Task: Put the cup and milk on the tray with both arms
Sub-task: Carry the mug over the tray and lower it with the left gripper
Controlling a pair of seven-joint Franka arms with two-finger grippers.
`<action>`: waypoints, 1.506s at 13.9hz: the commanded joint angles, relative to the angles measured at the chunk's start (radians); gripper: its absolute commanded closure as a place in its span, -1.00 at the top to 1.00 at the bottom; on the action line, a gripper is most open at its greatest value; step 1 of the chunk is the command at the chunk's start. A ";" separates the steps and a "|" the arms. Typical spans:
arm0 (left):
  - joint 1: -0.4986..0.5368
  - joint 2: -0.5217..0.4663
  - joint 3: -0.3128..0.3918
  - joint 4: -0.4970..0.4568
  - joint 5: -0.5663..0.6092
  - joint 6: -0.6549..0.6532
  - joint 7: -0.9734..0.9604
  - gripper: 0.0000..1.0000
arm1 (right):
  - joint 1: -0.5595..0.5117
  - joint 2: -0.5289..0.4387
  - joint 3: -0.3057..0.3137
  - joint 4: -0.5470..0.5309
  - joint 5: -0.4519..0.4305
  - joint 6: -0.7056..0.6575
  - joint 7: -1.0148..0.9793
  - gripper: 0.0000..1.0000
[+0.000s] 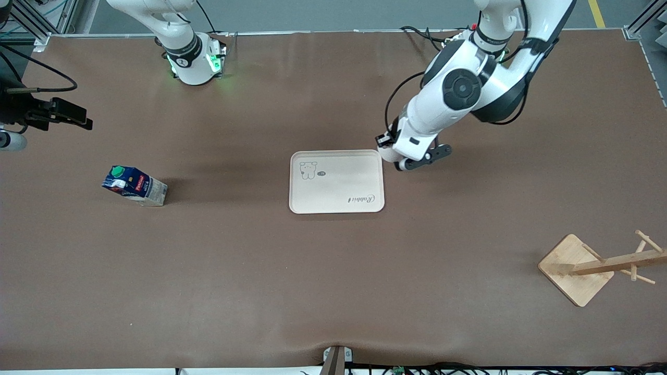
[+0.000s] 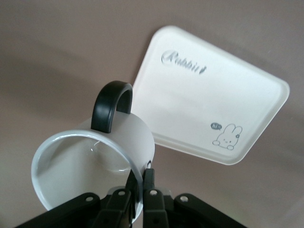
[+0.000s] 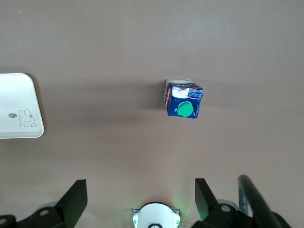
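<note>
The cup (image 2: 90,161) is held up in the air by the left gripper (image 2: 138,187), whose fingers pinch its rim, just beside the tray (image 1: 336,181). Nothing is in the cup or on the tray. The milk (image 1: 134,185) stands on the table (image 1: 333,271) toward the right arm's end. The right gripper (image 3: 137,199) hangs high with fingers wide apart.

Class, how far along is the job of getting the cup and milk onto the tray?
Nothing is on the tray yet. In hand: the left hand is shut on the cup, up by the tray's edge. Left to do: the milk stands untouched toward the right arm's end, with the open right hand above the table.
</note>
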 commanded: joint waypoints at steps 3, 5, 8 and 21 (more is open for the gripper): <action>-0.126 0.228 0.005 0.164 0.203 -0.024 -0.258 -1.00 | -0.002 0.027 0.000 0.025 0.014 -0.012 -0.006 1.00; -0.193 0.318 0.041 0.244 0.312 -0.025 -0.351 -1.00 | 0.004 0.037 0.002 0.025 0.013 -0.014 -0.009 1.00; -0.293 0.369 0.117 0.272 0.388 -0.024 -0.381 -1.00 | 0.012 0.050 0.002 0.022 0.008 -0.015 -0.020 1.00; -0.432 0.437 0.243 0.301 0.415 -0.013 -0.389 -0.34 | 0.066 0.062 0.003 -0.023 -0.009 -0.048 0.052 1.00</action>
